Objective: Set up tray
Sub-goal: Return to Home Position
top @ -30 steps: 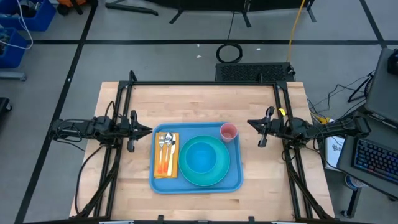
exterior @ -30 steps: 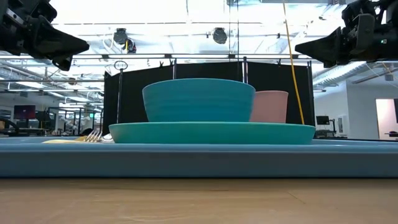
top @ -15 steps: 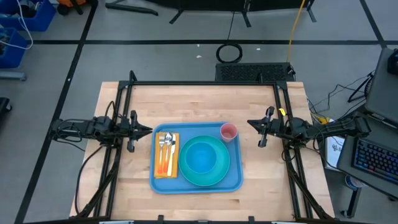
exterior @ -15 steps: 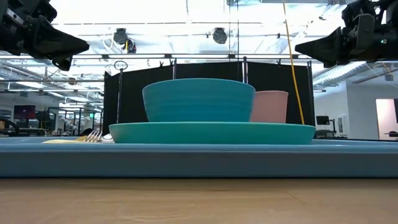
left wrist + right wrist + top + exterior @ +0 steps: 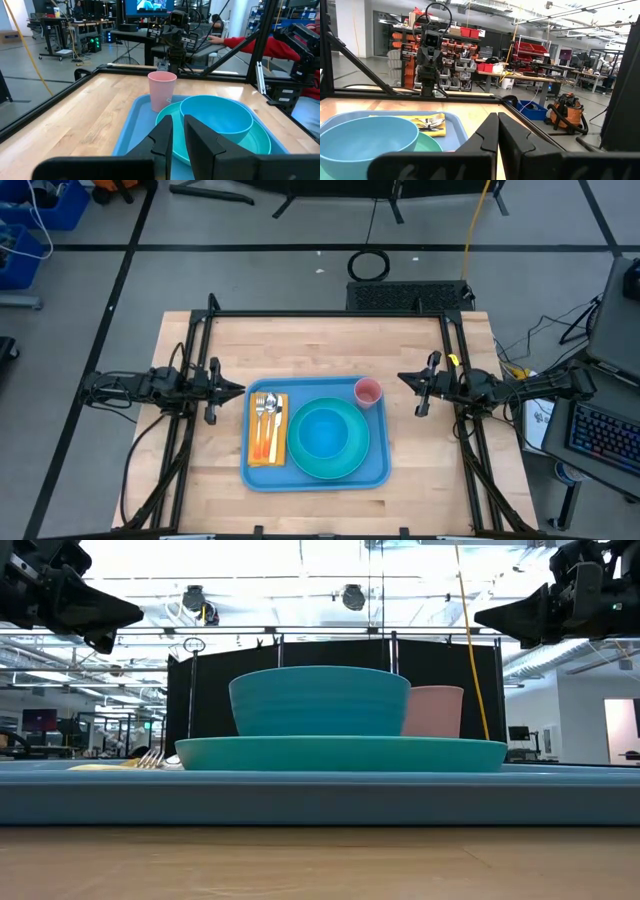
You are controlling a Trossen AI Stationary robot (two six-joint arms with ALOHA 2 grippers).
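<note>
High view: wooden table (image 5: 320,340) with black rails round it is the biggest item. The tray (image 5: 315,483) lies flat on it, centred side to side and toward the front edge, between the two arms and touching neither.

Left arm is out over the table's left side. Left gripper (image 5: 241,391) points at the tray's back-left corner and stops just short of it. Low view puts it well up off the table (image 5: 128,613). Jaws drawn almost together, thin slit between the fingers (image 5: 162,140), nothing held.

Right arm mirrors it on the right side. Right gripper (image 5: 401,378) aims at the tray's back-right corner, near it, also raised high (image 5: 487,616). Jaws pressed together with no real gap between the fingers (image 5: 487,137), nothing held.

On the tray:
- Round teal plate (image 5: 358,462) fills the middle and right part.
- Blue bowl (image 5: 325,432) sits upright on the plate, roughly centred.
- Orange-yellow napkin (image 5: 281,442) lies flat along the left side, just beside the plate.
- Pink cup (image 5: 368,391) stands upright in the back-right corner, right beside the plate's rim. Can't tell if they touch.
- Cutlery (image 5: 265,408) lies on the napkin side by side, silver heads toward the back, orange handles toward the front. Fork tines show in the right wrist view (image 5: 432,120). Three pieces: a fork, a spoon and a knife.
</note>
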